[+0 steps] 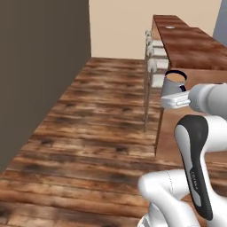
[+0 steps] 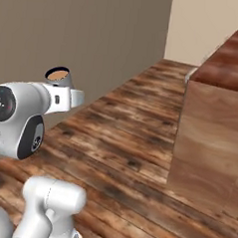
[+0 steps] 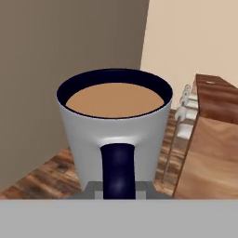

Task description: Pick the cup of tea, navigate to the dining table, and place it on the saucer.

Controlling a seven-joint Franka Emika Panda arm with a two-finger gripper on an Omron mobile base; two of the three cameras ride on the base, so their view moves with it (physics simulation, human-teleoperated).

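Gripper (image 3: 118, 193) was clamped on the dark handle of the cup of tea (image 3: 115, 128), jaws nearly together. Cup was upright, light-brown liquid level below the dark rim, carried in the air above the plank floor (image 1: 88, 133). Dining table (image 1: 190, 46) stood ahead and to the right, reddish top glossy; saucer (image 1: 170, 27) lay near its far end. White stools (image 1: 153, 57) lined the table's side. Grey wall (image 1: 40, 66) ran along the left.
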